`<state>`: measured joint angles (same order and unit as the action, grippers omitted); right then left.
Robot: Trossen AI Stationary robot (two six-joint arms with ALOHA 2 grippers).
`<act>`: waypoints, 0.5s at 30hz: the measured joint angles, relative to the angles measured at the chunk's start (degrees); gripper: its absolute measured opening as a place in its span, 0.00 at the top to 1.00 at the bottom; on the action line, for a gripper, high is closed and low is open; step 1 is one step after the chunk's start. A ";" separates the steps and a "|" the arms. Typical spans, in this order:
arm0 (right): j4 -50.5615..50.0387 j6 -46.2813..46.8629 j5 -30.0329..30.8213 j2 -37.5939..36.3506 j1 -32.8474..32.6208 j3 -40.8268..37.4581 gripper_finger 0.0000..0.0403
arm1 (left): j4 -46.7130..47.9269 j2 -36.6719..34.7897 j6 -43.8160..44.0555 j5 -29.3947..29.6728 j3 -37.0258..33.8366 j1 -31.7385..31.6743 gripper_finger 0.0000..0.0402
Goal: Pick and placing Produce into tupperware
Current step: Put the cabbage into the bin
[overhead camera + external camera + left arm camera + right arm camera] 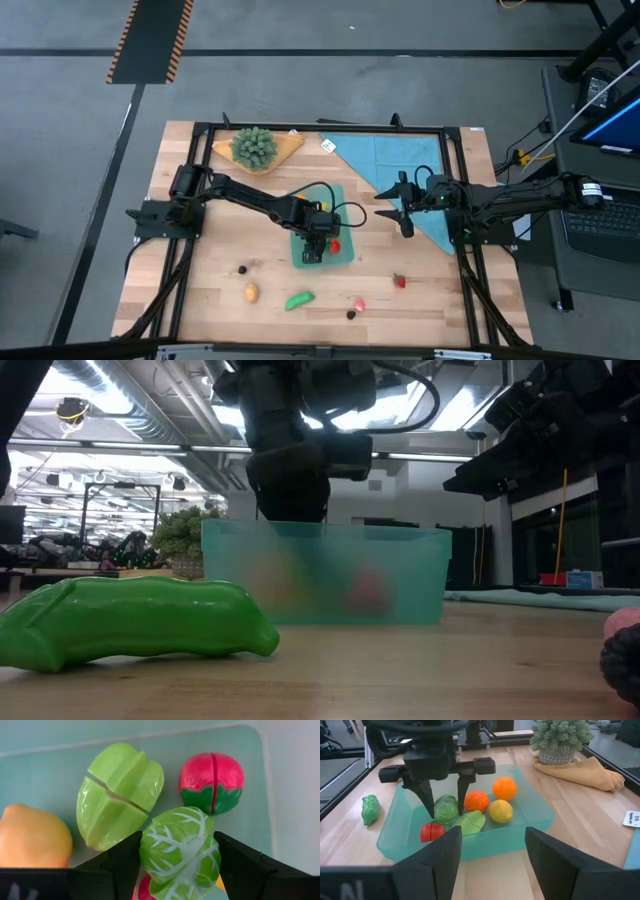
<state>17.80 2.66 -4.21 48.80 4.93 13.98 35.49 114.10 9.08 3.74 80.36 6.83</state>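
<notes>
The teal tupperware (345,255) stands mid-table and holds an orange (504,788), a second orange fruit (476,800), a lemon (500,811), a pale green star fruit (117,795) and a red-and-green piece (212,782). My left gripper (445,802) reaches down into it, shut on a green cabbage (177,852). Loose on the table lie a green pea pod (299,299), a red strawberry (399,281), a brown piece (251,292), a pink piece (358,303) and dark berries (242,269). My right gripper (405,210) waits open right of the tupperware. My left gripper pinches the cabbage by two opposite sides (150,850) between its two fingers (426,795). The fingers come from above, pointing steeply down. The cabbage sits low inside the tupperware, over the other pieces; whether it touches the bottom I cannot tell.
A potted green plant (254,146) on a tan cloth stands at the far left. A light-blue cloth (395,160) with a white tag (328,146) beside it lies at the far right. Dark frame rails (300,128) border the table.
</notes>
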 joint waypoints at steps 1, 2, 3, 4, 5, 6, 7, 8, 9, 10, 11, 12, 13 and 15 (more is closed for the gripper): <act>0.00 0.02 0.00 0.00 0.00 0.00 0.45 | -0.20 -0.02 0.00 -0.02 0.00 0.00 0.44; 0.00 0.04 0.00 0.00 0.00 0.00 0.45 | -0.46 -0.02 -0.02 0.01 0.00 0.00 0.44; 0.00 0.02 0.00 0.00 0.00 0.00 0.45 | -0.74 -0.02 -0.02 -0.01 0.00 0.00 0.44; 0.00 0.00 0.00 0.00 0.00 0.00 0.45 | -1.15 -0.02 -0.08 -0.02 0.00 0.02 0.44; 0.00 0.02 -0.02 0.00 0.00 0.00 0.45 | -1.41 -0.02 -0.15 -0.02 0.02 0.02 0.44; 0.00 0.04 -0.02 0.00 0.00 0.00 0.45 | -1.59 -0.02 -0.15 -0.02 -0.06 0.02 0.44; 0.00 0.04 -0.02 0.00 0.00 0.00 0.45 | -2.50 -0.02 -0.17 -0.02 -0.47 0.01 0.44; 0.00 0.04 -0.02 0.00 0.00 0.00 0.45 | -3.53 -0.02 -0.17 0.01 -0.99 0.02 0.44; 0.00 0.04 -0.02 0.00 0.00 0.00 0.45 | -3.86 -0.03 -0.17 0.00 -1.45 0.02 0.44; 0.00 0.04 -0.02 0.00 0.00 0.00 0.45 | -3.80 -0.04 -0.07 -0.02 -1.86 0.02 0.44; 0.00 0.06 -0.02 0.00 0.00 0.00 0.45 | -3.64 -0.02 0.10 -0.02 -2.09 0.02 0.44; 0.00 0.04 -0.03 0.00 0.00 0.00 0.45 | -3.64 -0.02 0.52 -0.02 -2.19 0.02 0.44; 0.00 0.04 -0.04 0.00 0.00 0.00 0.45 | -3.64 -0.02 0.87 -0.02 -2.24 0.02 0.44; 0.00 0.04 -0.04 0.00 0.01 0.00 0.45 | -3.13 -0.03 1.05 -0.02 -2.35 0.00 0.44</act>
<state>17.80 2.70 -4.25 48.80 4.94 13.98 32.36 114.07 10.13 3.73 78.01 6.83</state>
